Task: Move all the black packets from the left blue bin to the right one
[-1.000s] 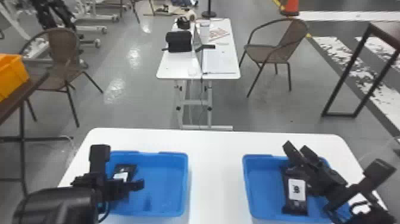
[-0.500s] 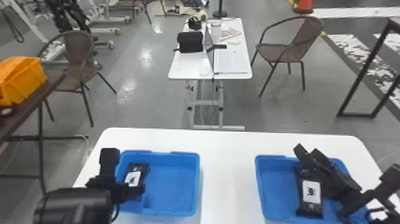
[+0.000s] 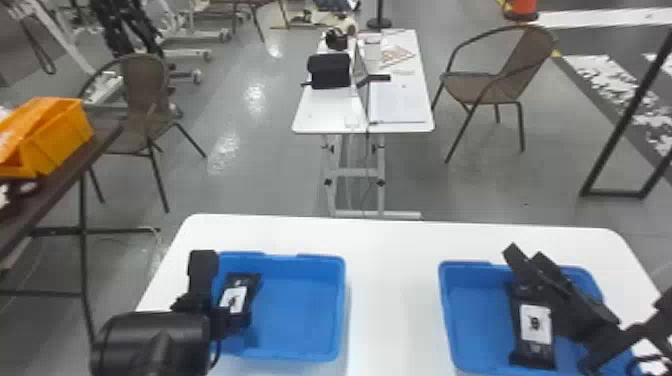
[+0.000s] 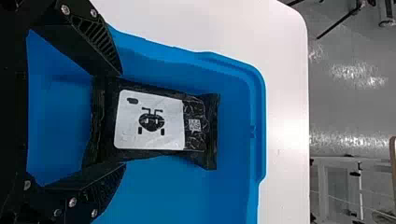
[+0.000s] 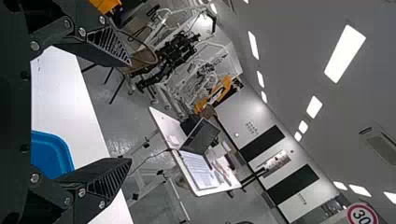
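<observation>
black packet (image 4: 149, 122) lies in the left blue bin (image 3: 300, 310), left claw (image 3: 216, 313) and right claw (image 3: 528, 256) both spread open.

in the head view, the left gripper (image 3: 220, 320) hides part of the left blue bin (image 3: 322, 258) and a little of the black packet (image 3: 242, 300) in it. the right gripper (image 3: 527, 257) covers part of the right blue bin (image 3: 465, 264); the bottom edge cuts off that bin's near side and the white table (image 3: 395, 240). the left edge crops the orange crate (image 3: 65, 137). in the right wrist view, a round sign (image 5: 362, 215) is cut off below.
</observation>
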Robot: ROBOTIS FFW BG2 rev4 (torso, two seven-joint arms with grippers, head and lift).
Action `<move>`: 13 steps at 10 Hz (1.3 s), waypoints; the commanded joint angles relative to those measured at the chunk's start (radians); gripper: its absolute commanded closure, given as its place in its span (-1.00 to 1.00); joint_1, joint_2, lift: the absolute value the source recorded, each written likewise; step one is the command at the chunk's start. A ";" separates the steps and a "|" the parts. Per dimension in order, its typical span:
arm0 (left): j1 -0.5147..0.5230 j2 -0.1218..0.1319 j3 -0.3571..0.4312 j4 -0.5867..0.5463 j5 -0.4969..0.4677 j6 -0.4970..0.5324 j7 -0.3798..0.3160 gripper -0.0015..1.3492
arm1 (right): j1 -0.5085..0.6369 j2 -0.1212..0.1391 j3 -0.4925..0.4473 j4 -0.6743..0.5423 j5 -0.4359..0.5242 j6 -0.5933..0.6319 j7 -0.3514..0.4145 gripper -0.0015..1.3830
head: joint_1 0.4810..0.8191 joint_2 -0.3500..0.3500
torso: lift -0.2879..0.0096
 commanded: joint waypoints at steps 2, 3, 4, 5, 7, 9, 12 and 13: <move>-0.045 0.031 -0.025 0.083 -0.004 0.039 0.004 -0.02 | 0.001 -0.001 0.000 0.007 -0.016 0.006 0.009 -0.53 | 0.27 0.29 | 0.94; -0.042 0.054 -0.049 0.084 0.019 0.035 0.004 -0.25 | 0.000 -0.001 0.000 0.009 -0.016 0.007 0.015 -0.53 | 0.27 0.30 | 0.94; -0.047 0.055 -0.053 0.084 0.014 0.029 0.002 -0.45 | 0.001 -0.001 -0.002 0.012 -0.019 0.007 0.015 -0.53 | 0.27 0.31 | 0.94; -0.061 0.061 -0.053 0.083 -0.035 0.012 -0.042 -0.51 | 0.001 -0.001 -0.002 0.010 -0.022 0.009 0.018 -0.53 | 0.27 0.32 | 0.94; -0.091 0.081 -0.057 0.073 -0.144 0.019 -0.136 -0.52 | 0.000 -0.001 -0.002 0.012 -0.027 0.009 0.018 -0.53 | 0.27 0.32 | 0.94; -0.116 0.092 -0.040 0.073 -0.243 0.006 -0.261 -0.52 | 0.000 -0.001 0.000 0.012 -0.028 0.010 0.019 -0.53 | 0.27 0.37 | 0.94; -0.156 0.118 -0.022 0.080 -0.421 -0.176 -0.542 -0.52 | 0.000 0.001 0.003 0.010 -0.028 0.013 0.021 -0.53 | 0.27 0.37 | 0.94; -0.174 0.132 -0.037 0.106 -0.489 -0.251 -0.640 -0.52 | 0.000 0.001 0.005 0.010 -0.028 0.015 0.022 -0.53 | 0.27 0.36 | 0.94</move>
